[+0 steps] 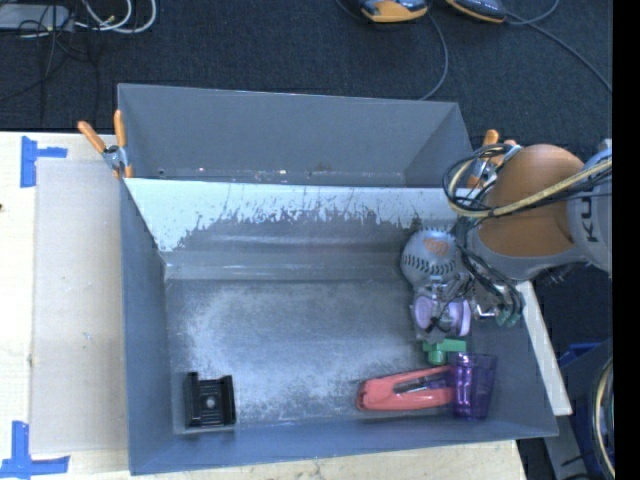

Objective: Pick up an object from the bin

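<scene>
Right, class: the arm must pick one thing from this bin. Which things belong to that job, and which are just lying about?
Job in hand: the hand, low at the bin's right side; the green piece, purple clear piece and red flat tool nearest it.
Lying about: the black box at the bin's left; cables on the floor.

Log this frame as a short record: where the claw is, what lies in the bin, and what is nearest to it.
claw: low at the bin's right side
nearest thing: small green piece, just below it in the view
also near: clear purple block; red flat tool beside it
far off: black box, lower left corner
bin: grey metal
held: cannot tell
</scene>
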You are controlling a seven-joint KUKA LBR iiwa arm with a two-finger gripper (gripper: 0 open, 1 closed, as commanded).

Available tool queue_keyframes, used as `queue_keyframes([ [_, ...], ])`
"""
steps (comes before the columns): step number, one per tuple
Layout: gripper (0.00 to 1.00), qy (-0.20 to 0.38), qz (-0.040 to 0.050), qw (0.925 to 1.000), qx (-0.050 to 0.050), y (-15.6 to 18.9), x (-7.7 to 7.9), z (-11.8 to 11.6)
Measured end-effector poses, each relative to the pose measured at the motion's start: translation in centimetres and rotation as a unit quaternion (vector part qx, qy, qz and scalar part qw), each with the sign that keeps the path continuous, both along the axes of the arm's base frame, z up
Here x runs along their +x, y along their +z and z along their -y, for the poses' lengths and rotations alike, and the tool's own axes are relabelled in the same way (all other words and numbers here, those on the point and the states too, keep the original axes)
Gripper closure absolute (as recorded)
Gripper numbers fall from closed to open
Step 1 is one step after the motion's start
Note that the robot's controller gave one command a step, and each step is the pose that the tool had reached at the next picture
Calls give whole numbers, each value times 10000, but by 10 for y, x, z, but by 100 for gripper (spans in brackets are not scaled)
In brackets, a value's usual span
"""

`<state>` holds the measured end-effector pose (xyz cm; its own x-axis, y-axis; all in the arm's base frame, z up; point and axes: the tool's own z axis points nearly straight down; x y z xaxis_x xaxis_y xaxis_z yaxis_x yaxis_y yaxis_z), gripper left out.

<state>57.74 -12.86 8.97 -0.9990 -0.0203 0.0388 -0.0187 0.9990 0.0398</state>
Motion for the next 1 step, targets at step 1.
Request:
queue_keyframes([
  [1,100,-1251,-75,9921,-36,5,-22,22],
])
